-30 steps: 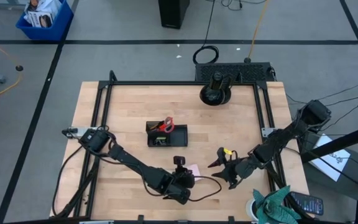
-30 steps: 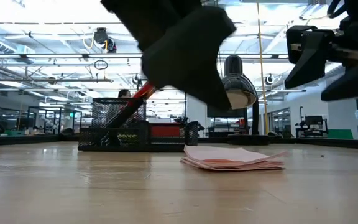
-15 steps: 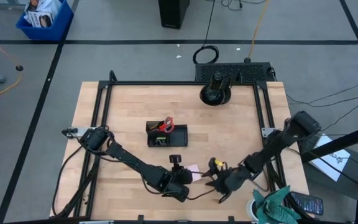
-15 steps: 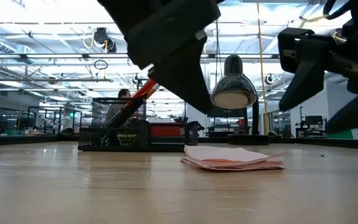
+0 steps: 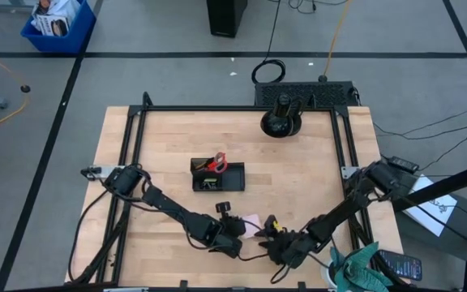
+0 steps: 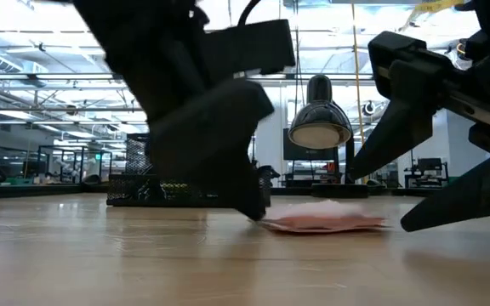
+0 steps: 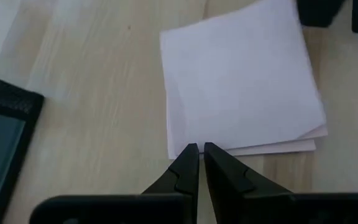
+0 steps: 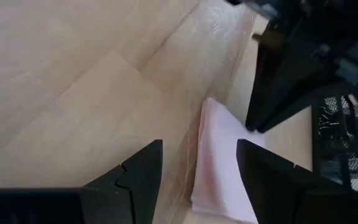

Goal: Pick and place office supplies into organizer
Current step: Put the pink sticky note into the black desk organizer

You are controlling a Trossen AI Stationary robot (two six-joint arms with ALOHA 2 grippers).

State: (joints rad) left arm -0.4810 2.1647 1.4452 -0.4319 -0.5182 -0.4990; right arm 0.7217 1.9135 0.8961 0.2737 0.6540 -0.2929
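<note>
Bright ceiling lights flood the room behind the low view, so both arms show as dark, blurred silhouettes; the table (image 5: pixel 298 174) is evenly lit.

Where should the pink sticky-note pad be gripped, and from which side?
The sticky-note pad lies flat on the table, so take a free edge from the side. The open right gripper already straddles one edge; the shut left gripper sits at the opposite edge.

Left tool (image 7: pixel 199 151) low at the table's front, fingers pressed together, right tool (image 8: pixel 197 163) facing it, fingers spread
</note>
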